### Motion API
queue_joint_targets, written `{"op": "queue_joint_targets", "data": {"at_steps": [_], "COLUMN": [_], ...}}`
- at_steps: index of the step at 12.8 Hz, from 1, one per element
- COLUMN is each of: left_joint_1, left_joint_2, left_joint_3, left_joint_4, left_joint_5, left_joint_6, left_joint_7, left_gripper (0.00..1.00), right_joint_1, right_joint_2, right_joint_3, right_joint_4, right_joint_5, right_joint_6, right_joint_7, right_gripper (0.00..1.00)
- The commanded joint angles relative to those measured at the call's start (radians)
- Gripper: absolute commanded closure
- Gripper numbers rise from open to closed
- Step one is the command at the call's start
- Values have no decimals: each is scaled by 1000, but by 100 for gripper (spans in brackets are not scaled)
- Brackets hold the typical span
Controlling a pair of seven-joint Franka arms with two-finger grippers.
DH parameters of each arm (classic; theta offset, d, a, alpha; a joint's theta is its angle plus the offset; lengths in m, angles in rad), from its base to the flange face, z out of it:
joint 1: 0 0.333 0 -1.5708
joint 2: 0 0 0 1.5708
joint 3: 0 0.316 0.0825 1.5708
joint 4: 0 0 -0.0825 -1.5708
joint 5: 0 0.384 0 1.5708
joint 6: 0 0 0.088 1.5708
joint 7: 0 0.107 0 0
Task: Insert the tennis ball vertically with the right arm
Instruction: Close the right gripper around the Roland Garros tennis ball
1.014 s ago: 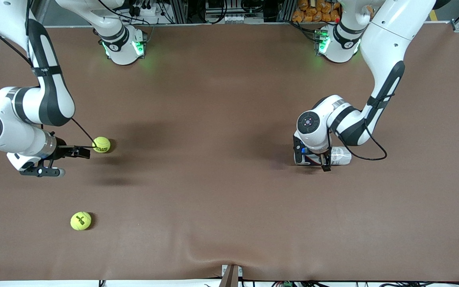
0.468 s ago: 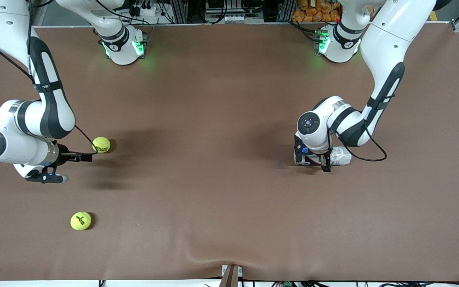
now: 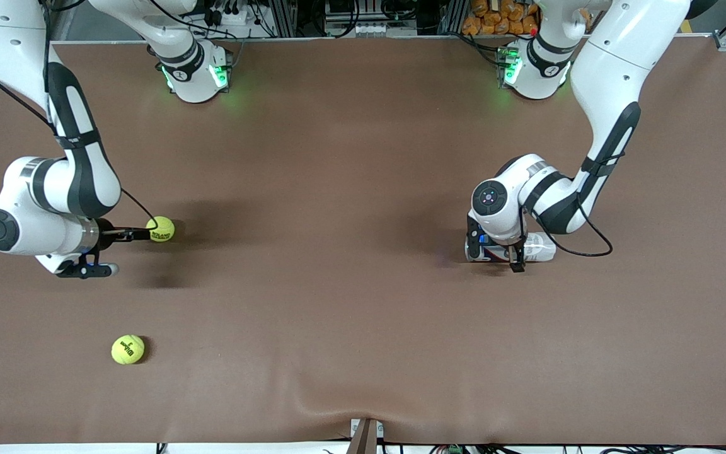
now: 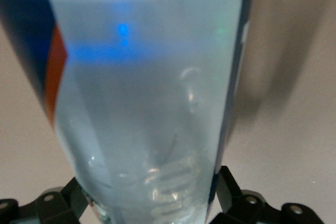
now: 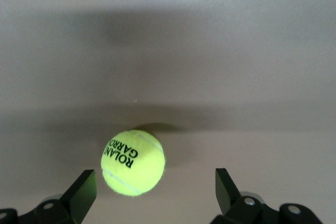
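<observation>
On the tabletop [image 3: 350, 284], one tennis ball [image 3: 161, 228] lies toward the right arm's end, and a second tennis ball [image 3: 128, 349] lies nearer to the front camera than the first, well apart from it. The right pincer [image 3: 125, 234] sits just beside the first ball, its fingers [image 5: 84, 195] spread wide apart with the ball ahead of the gap. Toward the left arm's end, a plastic bottle [image 3: 530, 247] lies on its side between the fingers of the left pincer [image 3: 514, 255].

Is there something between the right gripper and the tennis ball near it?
No. The right wrist view shows only bare table between the open right gripper and the ball; no contact yet.
</observation>
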Motion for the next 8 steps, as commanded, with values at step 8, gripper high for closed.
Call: {"op": "queue_joint_targets", "data": {"at_steps": [8], "left_joint_1": [-5], "left_joint_2": [27], "left_joint_3": [-3], "left_joint_4": [46], "left_joint_5": [11], "left_joint_6": [-5], "left_joint_7": [-36], "left_gripper": [19], "right_joint_1": [1], "right_joint_2": [-96], "right_joint_3": [11], "right_joint_4": [-214], "right_joint_5": [23], "right_joint_6": [192], "right_joint_7": [38], "right_gripper": [0]}}
